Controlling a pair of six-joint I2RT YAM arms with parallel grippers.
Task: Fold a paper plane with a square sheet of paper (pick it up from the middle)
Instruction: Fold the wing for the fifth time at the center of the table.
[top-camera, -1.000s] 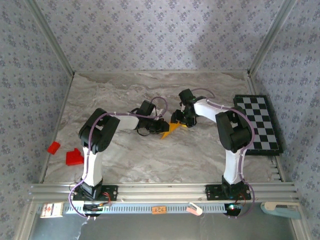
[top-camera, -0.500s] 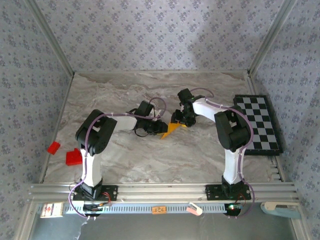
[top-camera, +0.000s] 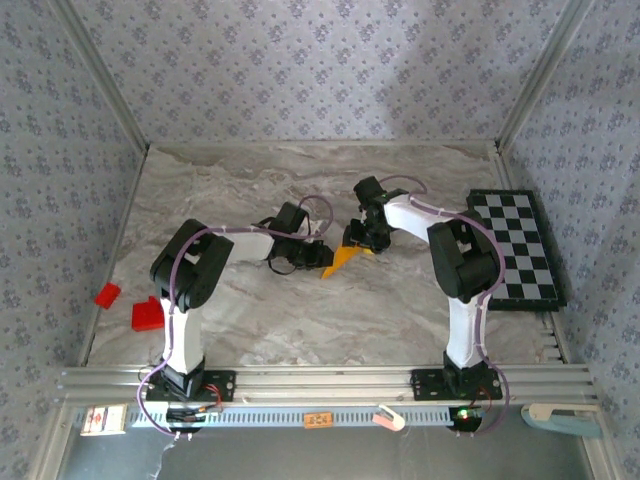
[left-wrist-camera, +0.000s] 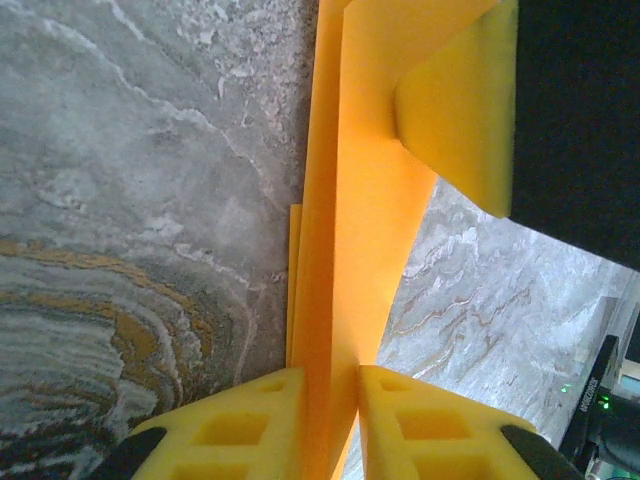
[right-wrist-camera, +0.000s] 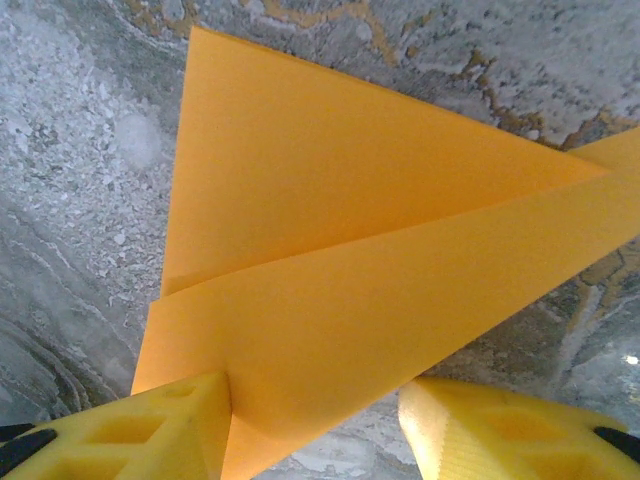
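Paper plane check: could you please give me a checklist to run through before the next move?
1. Left gripper clamped on the paper plane: not ok, its jaws are still slightly apart around the fold.
2. Right gripper gripping it: not ok, its jaws stand apart with the sheet between them.
3. Creases sharp and aligned: cannot tell.
4. Plane resting on the table: cannot tell.
5. Red blocks and checkerboard away from the fold: ok.
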